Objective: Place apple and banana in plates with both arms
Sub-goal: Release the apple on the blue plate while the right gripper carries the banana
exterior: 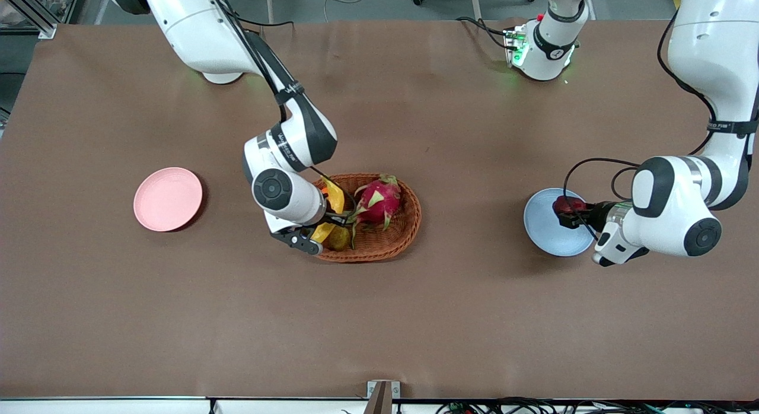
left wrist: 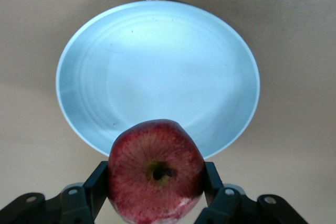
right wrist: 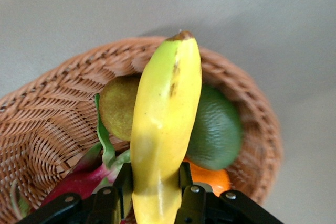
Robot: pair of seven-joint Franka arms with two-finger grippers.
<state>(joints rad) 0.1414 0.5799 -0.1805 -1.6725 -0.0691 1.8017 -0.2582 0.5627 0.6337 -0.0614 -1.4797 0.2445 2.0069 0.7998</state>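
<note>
Roughly halfway I'd say: left gripper (left wrist: pixel 157 192) has its fingers clamped on the apple (left wrist: pixel 156 170) over the blue plate (left wrist: pixel 157 77), right gripper (right wrist: pixel 155 195) grips the banana (right wrist: pixel 165 129) above the basket (exterior: pixel 409 224), pink plate (exterior: pixel 168 198) bare.

Dark red apple (left wrist: pixel 156 170) with fine pale streaks, over a plain light blue plate (left wrist: pixel 157 72). Bright yellow banana (right wrist: pixel 165 124), brown-tipped, green at one edge. Brown woven wicker basket (exterior: pixel 409 215); magenta dragon fruit (exterior: pixel 377 201) with green scales. Pale pink plate (exterior: pixel 168 198). Brown surface (exterior: pixel 415 319).
</note>
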